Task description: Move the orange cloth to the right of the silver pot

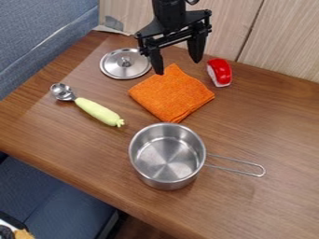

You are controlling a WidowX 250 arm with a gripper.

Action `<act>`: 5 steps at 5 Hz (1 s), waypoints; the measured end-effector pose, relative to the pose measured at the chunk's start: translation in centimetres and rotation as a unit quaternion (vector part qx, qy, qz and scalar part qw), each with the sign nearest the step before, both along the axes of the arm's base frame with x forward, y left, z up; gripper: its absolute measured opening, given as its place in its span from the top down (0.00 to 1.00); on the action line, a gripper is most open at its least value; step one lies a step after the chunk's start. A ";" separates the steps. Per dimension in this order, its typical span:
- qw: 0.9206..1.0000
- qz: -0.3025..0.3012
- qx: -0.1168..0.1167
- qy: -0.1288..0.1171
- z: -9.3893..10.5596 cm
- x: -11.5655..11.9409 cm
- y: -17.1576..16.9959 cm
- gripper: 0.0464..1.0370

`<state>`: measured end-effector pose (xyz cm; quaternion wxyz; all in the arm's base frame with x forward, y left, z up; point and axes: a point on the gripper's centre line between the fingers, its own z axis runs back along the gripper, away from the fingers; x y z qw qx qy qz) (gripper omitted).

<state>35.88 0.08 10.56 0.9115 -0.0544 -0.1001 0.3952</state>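
Observation:
My gripper point(179, 66) hangs at the top of the camera view, over the back edge of the orange cloth, its two fingers spread apart with nothing between them. The folded orange cloth point(171, 94) lies flat on the table behind the silver pot. The silver pot point(167, 156) stands upright and empty near the middle, its wire handle pointing right.
A silver lid point(125, 64) lies left of the cloth on the wooden table point(274, 126). An ice cream scoop with a pale green handle point(98, 112) is at the left. A red and white toy point(219, 72) sits right of the cloth, near the back wall.

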 end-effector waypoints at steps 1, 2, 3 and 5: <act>1.000 0.002 -0.001 0.022 -1.5 -0.2 0.0 0.04; 0.999 0.014 0.007 0.046 -3.3 -0.2 1.1 0.04; 0.998 0.029 0.021 0.050 -4.5 0.0 2.0 0.04; 0.996 0.067 0.030 0.047 -6.9 0.6 2.6 0.04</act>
